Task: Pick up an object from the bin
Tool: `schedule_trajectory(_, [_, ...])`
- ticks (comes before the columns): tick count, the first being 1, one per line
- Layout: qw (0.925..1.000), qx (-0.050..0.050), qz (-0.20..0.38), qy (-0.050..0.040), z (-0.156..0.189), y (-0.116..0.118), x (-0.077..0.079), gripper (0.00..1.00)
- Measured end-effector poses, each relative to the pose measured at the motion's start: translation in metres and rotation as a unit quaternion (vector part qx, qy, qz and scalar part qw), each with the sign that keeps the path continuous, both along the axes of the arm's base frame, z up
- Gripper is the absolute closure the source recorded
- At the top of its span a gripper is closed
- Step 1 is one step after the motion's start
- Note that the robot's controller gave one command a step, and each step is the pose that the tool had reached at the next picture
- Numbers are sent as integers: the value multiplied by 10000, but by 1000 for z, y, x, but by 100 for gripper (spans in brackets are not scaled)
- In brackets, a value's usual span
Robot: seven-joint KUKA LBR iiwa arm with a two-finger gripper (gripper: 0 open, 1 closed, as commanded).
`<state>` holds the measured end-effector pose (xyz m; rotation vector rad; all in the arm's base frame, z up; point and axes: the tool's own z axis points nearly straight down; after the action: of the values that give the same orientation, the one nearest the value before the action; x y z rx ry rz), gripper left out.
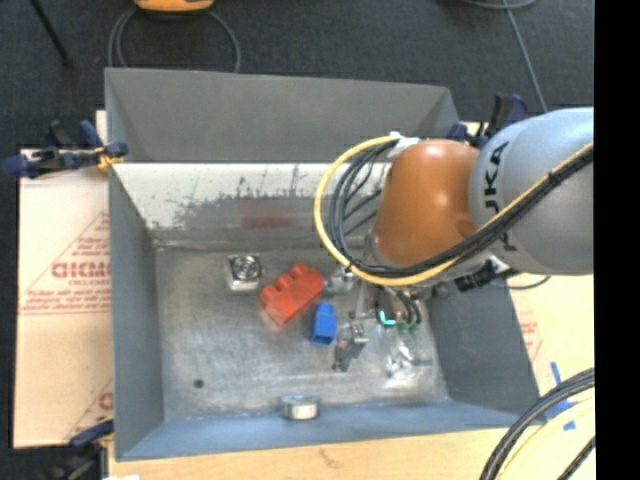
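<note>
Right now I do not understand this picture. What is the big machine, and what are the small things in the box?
The one camera looks down into a grey metal bin. The big grey and orange shape entering from the right is a robot arm; it should pick one thing out. Its end effector hangs low over the bin floor, just right of a small blue block. An orange block lies left of that, a small metal part further left, and a round metal piece by the near wall. Whether anything is held, I cannot tell.
</note>
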<state>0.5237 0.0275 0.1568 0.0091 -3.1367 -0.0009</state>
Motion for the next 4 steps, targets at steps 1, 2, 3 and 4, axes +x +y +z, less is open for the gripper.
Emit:
schedule_trajectory(1, [9987,4,480,-168,-58,17,36,0])
schedule_trajectory(2, [9988,17,455,-162,-66,7,84,0])
schedule_trajectory(3, [9988,16,447,-182,-65,7,83,100])
schedule_trajectory(4, [9864,-13,1643,-91,81,-11,102,100])
